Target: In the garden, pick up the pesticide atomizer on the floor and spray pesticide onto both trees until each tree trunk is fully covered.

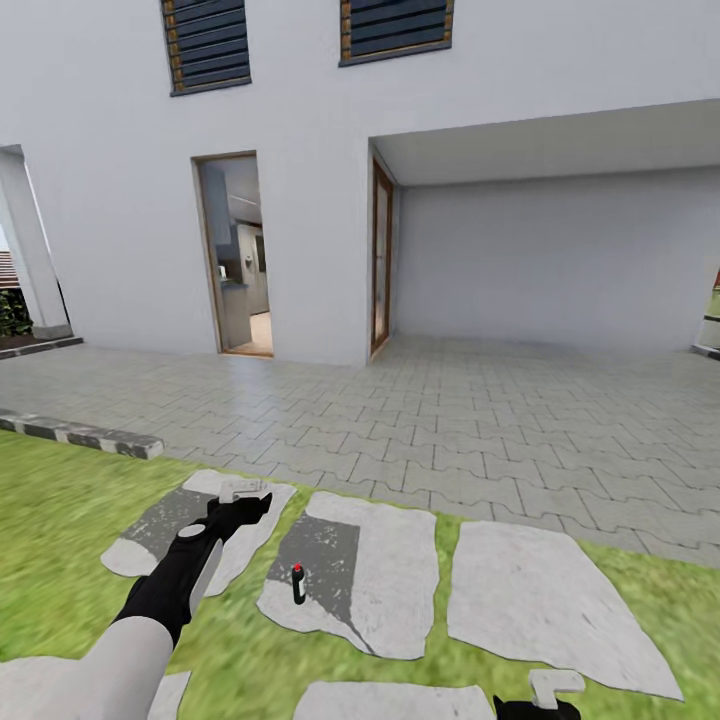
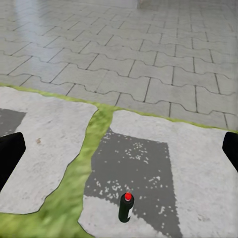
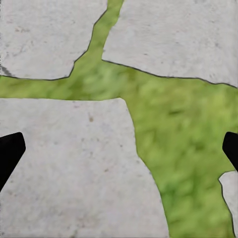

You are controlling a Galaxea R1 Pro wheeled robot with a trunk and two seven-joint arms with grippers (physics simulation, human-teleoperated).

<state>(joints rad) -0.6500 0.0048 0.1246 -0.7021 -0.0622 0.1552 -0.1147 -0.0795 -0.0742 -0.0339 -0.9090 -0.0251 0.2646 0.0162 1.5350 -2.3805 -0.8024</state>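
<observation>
One small pesticide atomizer (image 1: 298,583) stands upright on a grey stepping stone (image 1: 390,570) in the grass (image 1: 50,530). Just left of it hovers the left pincer (image 1: 243,503), fingers wide apart. At the near right, the right pincer (image 1: 545,698) is also spread apart.

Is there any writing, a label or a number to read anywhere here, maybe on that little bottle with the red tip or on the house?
None can be read.
The small dark spray bottle with a red tip, upright on a pale flat stepping stone, shows no legible label: too small to tell.
The white house wall, its slatted windows and its open doorway bear no sign or number.
</observation>
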